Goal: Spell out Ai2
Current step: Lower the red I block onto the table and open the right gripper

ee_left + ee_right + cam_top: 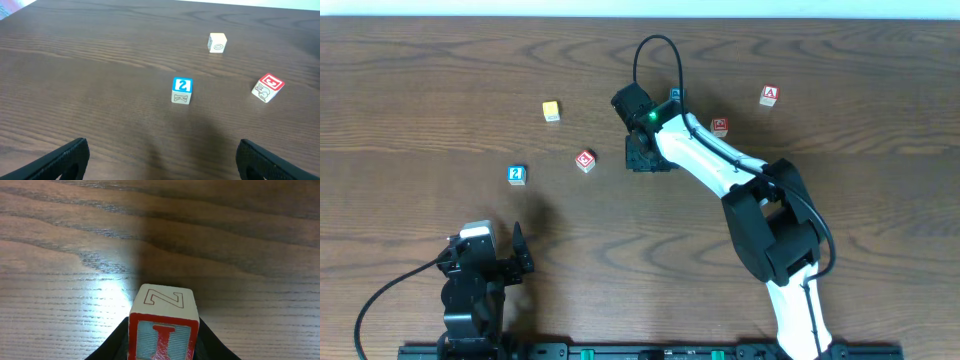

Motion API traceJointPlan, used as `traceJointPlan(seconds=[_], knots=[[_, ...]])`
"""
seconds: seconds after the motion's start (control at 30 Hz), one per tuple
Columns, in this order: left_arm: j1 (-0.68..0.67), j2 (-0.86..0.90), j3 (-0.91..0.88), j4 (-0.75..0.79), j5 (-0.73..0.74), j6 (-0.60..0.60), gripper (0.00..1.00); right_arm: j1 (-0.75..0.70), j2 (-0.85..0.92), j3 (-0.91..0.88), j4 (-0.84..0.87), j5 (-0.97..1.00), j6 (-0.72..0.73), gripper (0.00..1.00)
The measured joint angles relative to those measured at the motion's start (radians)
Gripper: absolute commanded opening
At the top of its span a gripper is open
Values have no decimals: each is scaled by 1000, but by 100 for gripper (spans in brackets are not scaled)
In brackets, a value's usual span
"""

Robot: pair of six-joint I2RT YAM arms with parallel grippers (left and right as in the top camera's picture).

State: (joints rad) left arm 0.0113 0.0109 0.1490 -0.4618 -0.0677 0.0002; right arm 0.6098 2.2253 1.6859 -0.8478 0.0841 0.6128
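My right arm (715,165) is white with black joints, a green light (651,118) and a looping black cable (657,38). My left end effector (167,162) is black.

2 block (181,91); seemingly I/Z block (162,325)

A cream wooden cube block (162,325) is seen at bottom centre, clamped between black jaws, one pressed to each side. A red outlined Z is printed on its top face. A solid red I on a pale blue, red-framed panel is shown on the near face. The rest is filled by dark brown wood-grain tabletop (260,255). A glare patch (107,287) is seen left of the block and a shadow (170,255) beyond it. Contact between block and tabletop cannot be told.
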Motion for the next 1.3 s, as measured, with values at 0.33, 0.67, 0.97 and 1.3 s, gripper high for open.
traceJointPlan(seconds=[0.33,0.67,0.97,1.3], knots=[[0,0,0,0,0,0,95,0,0,0,5,3,8,38],[0,0,0,0,0,0,95,0,0,0,1,3,14,59],[0,0,0,0,0,0,95,-7,0,5,-31,6,11,86],[0,0,0,0,0,0,95,-29,7,345,-259,10,-76,99]])
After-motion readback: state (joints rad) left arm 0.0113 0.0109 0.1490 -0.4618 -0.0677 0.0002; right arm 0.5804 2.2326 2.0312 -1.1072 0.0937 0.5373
